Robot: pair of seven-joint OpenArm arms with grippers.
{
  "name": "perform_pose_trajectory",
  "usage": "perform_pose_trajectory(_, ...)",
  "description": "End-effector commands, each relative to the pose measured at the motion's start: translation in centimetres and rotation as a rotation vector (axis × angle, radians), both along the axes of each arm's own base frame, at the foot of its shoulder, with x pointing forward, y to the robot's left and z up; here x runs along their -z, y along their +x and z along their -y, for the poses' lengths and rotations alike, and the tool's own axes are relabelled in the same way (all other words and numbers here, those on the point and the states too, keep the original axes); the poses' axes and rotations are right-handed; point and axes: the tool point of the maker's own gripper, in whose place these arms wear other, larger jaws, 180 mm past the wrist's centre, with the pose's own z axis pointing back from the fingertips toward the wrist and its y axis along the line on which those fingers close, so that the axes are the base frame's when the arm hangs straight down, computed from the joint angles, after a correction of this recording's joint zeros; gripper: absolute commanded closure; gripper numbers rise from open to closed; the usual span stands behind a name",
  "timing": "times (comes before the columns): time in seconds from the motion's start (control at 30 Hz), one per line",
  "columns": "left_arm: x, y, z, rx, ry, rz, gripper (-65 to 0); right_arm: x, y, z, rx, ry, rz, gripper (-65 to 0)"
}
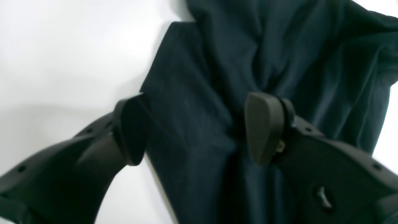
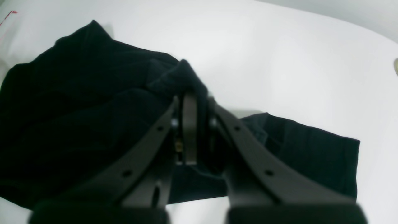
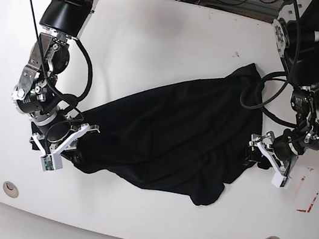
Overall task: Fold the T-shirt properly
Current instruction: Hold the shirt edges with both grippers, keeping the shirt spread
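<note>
Two grippers work the soft black cloth T-shirt (image 3: 169, 133) lying crosswise on the white table (image 3: 162, 28): right gripper (image 2: 189, 124) pinches its end, left gripper (image 1: 192, 130) gapes over the other.

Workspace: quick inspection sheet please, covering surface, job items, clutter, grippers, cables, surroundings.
Surface: white table, two round fittings near the front edge, red tape mark at one side.
Job's things: black T-shirt lying crumpled and unfolded, stretched diagonally between the arms.
Clutter: nothing seen.
Grippers: right gripper shut on a bunched edge of the cloth; left gripper open, fingers straddling a fold at the other edge.
Cables: black cables along both arms; one loop lies over the shirt.
Surroundings: cables and equipment behind the table.
</note>
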Motion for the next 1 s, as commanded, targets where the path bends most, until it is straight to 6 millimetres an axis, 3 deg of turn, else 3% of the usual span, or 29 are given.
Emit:
perform_pose_trajectory(0.0, -0.7, 1.2, -1.3, -0.023, 0.001, 0.020, -43.4, -2.5, 0.7, 0.2, -0.001, 0.005, 0.076, -1.4)
perform_pose_trajectory(0.57, 0.2, 1.8, 0.8, 0.060, 0.023, -0.029, -43.0, -2.4, 0.7, 0.3, 0.001, 0.007, 0.074, -1.1)
perform_pose_trajectory(0.97, 1.9, 1.0, 1.6, 0.065, 0.003, -0.074, -41.6, -2.3, 0.6, 0.2, 0.000, 0.008, 0.072, -1.0)
